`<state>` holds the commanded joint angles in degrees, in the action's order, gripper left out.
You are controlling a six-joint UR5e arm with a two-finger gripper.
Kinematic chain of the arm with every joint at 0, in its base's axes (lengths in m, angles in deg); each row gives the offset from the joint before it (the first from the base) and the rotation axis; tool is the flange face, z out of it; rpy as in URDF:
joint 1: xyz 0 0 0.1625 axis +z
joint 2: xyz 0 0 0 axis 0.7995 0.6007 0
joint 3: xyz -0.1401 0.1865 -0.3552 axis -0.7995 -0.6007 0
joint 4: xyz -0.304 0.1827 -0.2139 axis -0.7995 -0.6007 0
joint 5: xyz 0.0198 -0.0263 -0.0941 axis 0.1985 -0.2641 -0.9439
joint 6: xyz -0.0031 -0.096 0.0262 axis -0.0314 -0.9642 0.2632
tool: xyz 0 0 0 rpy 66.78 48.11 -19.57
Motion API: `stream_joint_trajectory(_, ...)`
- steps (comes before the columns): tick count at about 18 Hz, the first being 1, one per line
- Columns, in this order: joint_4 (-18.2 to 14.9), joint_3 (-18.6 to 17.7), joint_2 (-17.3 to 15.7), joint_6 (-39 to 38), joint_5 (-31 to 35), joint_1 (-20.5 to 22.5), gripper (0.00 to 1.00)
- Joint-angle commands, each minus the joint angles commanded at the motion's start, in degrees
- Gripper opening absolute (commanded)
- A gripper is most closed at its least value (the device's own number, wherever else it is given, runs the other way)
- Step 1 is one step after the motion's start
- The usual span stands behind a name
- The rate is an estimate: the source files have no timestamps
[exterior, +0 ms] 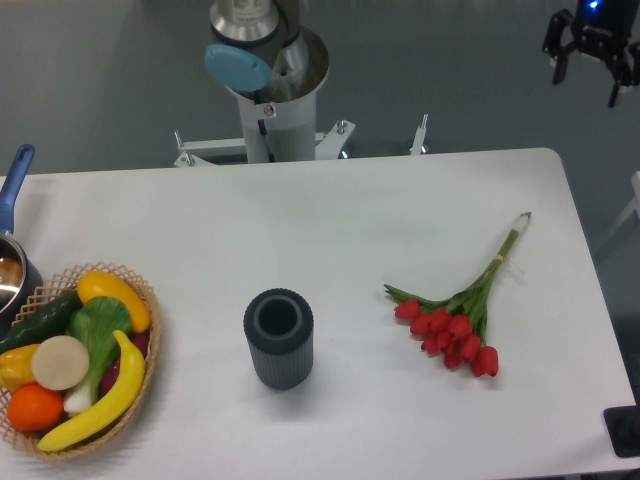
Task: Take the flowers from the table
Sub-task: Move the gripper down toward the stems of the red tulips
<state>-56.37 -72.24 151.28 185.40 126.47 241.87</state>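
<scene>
Lying flat at right of centre on the table (380, 200), the flowers (455, 322): a bunch of red tulip buds clustered at the lower end, green leaves beside them, thin green stems running up and to the right to a pale cut tip near the right edge, tied partway along. Untouched, nothing near or above them. Well apart, in the upper right corner beyond the table, the gripper (588, 68): dark, small, partly cut off by the top edge, two fingers pointing down with a visible gap between them, spread and grasping nothing. To the left of the flowers, near centre, an upright dark ribbed vase (278, 338), its round opening visible, its inside too dark to make out. At lower left, a wicker basket (140, 380) cut off by the frame edge, filled with a banana, an orange, a cucumber, leafy greens and other produce partly hidden beneath. Above it, at the left edge, a pot (12, 270) with a blue handle, mostly out of frame. Tabletop white, smooth, rounded at its upper right corner. Behind it, at top centre, the arm's pale base (275, 110) on a metal bracket, over grey floor.
</scene>
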Motion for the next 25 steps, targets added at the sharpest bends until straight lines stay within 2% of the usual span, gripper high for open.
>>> stream_joint_trajectory(5,-0.6,0.6,0.0,-0.1,0.3,-0.5,1.0)
stream_joint_trajectory(7,-0.5,-0.2,-0.3,-1.0,1.5,-0.8,1.0)
stream_joint_trajectory(14,1.1,-1.8,0.7,-20.5,1.3,-6.1,1.0)
stream_joint_trajectory(18,3.1,-3.0,3.3,-27.1,1.1,-9.9,1.0)
stream_joint_trajectory(19,3.8,-3.3,4.1,-29.4,1.1,-11.0,1.0)
stream_joint_trajectory(23,12.3,-5.1,8.8,-36.1,1.2,-16.9,1.0)
stream_joint_trajectory(25,15.0,-5.7,11.0,-38.3,1.2,-18.3,1.0)
